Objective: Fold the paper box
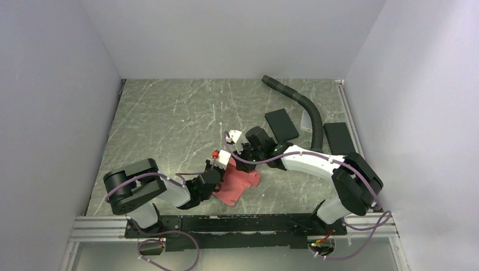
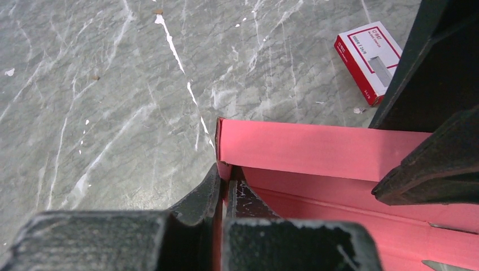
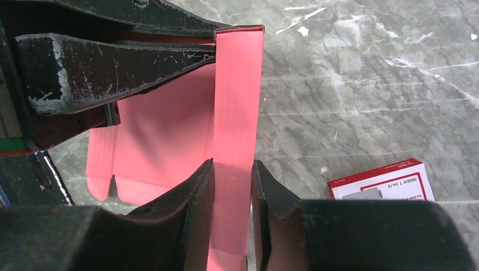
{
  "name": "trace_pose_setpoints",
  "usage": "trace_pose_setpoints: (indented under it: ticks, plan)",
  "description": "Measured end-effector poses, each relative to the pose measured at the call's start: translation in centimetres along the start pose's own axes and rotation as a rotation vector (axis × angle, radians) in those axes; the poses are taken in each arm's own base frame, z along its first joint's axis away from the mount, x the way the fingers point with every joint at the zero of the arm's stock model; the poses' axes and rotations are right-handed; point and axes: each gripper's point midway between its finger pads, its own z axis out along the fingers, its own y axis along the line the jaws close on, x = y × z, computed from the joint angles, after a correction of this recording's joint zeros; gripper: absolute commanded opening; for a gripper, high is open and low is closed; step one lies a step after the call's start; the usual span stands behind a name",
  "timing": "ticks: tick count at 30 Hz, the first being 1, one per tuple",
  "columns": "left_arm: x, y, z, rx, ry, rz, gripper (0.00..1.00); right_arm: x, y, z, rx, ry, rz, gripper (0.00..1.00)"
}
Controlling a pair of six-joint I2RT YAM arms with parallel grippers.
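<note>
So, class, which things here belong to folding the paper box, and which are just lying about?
Part of the job: paper box, left gripper, right gripper.
Just lying about: small red-and-white box, black pads, black hose.

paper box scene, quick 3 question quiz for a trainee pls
1. True or false: the left tool is shut on the paper box.
2. The red-and-white carton lies: A, on the table, apart from the paper box; B, inside the paper box; C, under a black pad.
3. Which tool's fingers sit either side of a pink strip of the paper box?
Key: 1 true; 2 A; 3 the right tool.
</note>
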Motion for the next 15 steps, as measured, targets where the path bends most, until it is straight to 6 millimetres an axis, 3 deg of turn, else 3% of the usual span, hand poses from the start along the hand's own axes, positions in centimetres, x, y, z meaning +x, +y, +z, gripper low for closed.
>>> trace_pose_setpoints:
  ticks: [2, 4, 10, 15]
  plan:
    - [0.0, 0.0, 0.0, 0.0, 0.0, 0.0, 0.22, 0.0, 0.0, 0.0, 0.0, 0.0, 0.001, 0.21]
    - [0.0, 0.0, 0.0, 0.0, 0.0, 0.002, 0.27, 0.0, 0.0, 0.0, -0.003, 0.001, 0.003, 0.22]
    - [0.2, -0.5, -0.5, 0.036, 0.023, 0.02, 0.34, 0.1, 0.0, -0.1, -0.018, 0.001, 0.021, 0.23]
    - [0.6, -0.5, -1.5, 0.066, 0.06, 0.053, 0.46, 0.0, 0.6, -0.1, -0.045, -0.004, 0.021, 0.23]
